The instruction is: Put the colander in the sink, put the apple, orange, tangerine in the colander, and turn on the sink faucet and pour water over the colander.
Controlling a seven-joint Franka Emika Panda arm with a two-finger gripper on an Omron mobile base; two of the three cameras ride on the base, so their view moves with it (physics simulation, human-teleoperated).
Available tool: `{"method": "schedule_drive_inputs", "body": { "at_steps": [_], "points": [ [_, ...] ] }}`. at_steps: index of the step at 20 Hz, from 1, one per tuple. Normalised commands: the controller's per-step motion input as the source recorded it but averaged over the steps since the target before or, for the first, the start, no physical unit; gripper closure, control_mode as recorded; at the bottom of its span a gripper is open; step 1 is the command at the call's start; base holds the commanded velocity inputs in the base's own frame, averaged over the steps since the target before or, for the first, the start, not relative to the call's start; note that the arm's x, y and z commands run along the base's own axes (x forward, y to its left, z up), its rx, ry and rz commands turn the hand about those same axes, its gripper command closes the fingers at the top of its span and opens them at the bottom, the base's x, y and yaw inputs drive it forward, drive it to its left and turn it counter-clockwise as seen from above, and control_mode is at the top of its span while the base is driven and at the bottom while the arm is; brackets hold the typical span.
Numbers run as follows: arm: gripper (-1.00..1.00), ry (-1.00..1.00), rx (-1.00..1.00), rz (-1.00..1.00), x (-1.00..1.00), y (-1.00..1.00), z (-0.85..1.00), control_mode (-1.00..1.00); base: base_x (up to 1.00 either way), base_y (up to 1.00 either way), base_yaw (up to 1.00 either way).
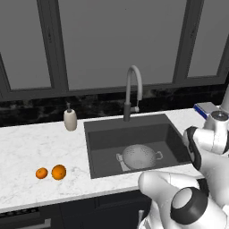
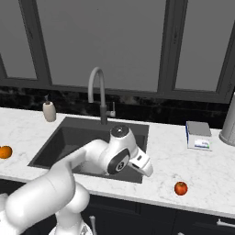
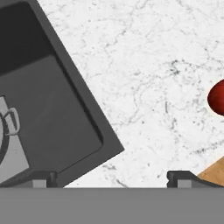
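The silver colander (image 1: 138, 157) sits on the floor of the dark sink (image 1: 107, 138), below the arched sink faucet (image 1: 133, 89). On the counter left of the sink lie the orange (image 1: 58, 171) and, just left of it, the smaller tangerine (image 1: 41, 173). The red apple (image 2: 181, 188) rests on the counter right of the sink, near the front edge. My gripper (image 2: 146, 168) hovers over the sink's front right corner, open and empty, a little left of the apple. In the hand view the fingertips (image 3: 43, 177) stand wide apart, with the apple (image 3: 217, 98) at the right edge and a colander handle (image 3: 11, 121) at the left.
A cream soap bottle (image 1: 70, 120) stands at the sink's back left. A white and blue box (image 2: 199, 135) lies on the counter right of the sink, and a grey appliance (image 2: 228, 124) stands at the far right. Dark windows line the back wall.
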Motion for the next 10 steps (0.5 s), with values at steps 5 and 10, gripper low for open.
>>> {"method": "schedule_drive_inputs", "body": {
  "at_steps": [5,10],
  "points": [
    [-1.00,0.02,0.00,0.00,-0.08,-0.61,0.14,-1.00,0.00,0.00,0.00],
    [-1.00,0.05,0.00,0.00,-0.27,-0.70,0.01,-1.00,0.00,0.00,0.00]
  ]
}}
